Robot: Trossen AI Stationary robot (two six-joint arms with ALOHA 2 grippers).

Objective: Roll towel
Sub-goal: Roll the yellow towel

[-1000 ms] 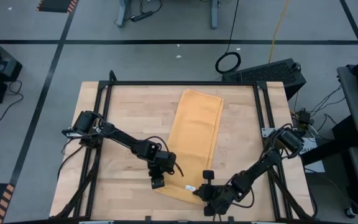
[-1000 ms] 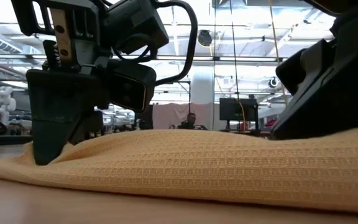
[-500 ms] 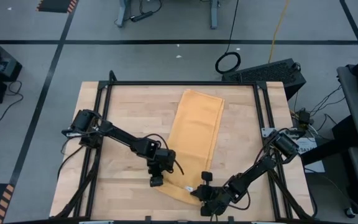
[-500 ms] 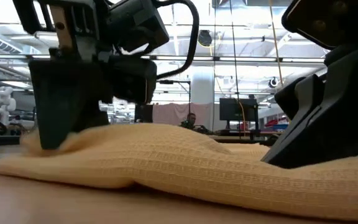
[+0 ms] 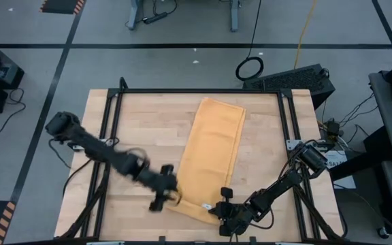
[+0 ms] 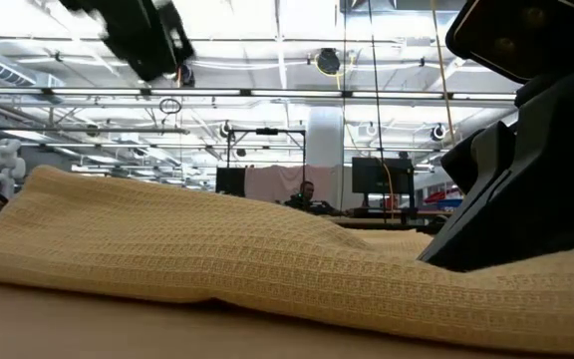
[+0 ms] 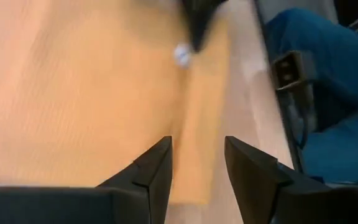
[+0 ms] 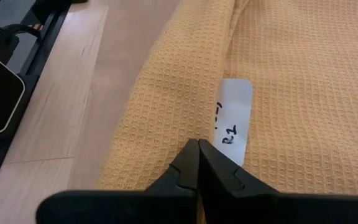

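The mustard-yellow towel [image 5: 213, 150] lies flat along the table from far to near, with its near left corner [image 6: 58, 199] humped up. A white label [image 8: 234, 118] sits by its near edge. My right gripper [image 5: 218, 209] is shut at that near edge, and it shows as the dark mass at the right of the low view [image 6: 526, 199]. My left gripper [image 5: 159, 202] is open and empty, raised above the towel's near left corner [image 7: 197, 142]. It is blurred at the top left of the low view [image 6: 143, 35]. My right gripper pinches the towel's near edge [image 8: 178, 144] between its two fingers, right beside the white label. The fingers come from the right side, slanting down. The towel lies on the table around them, and a soft ridge [image 8: 191, 81] runs away from the fingertips. One layer or several, I cannot tell.
Bare wooden tabletop [image 5: 148, 122] lies on both sides of the towel. A black metal frame [image 5: 114, 116] runs along the table's left, far and right edges. Something blue [image 7: 328, 93] shows beyond the table's near edge in the left wrist view.
My left gripper has let go of the towel's near left corner and risen clear of it. Before that it drew the corner up and toward the far edge. The corner now stands as a hump. My right gripper stays shut on the near edge.
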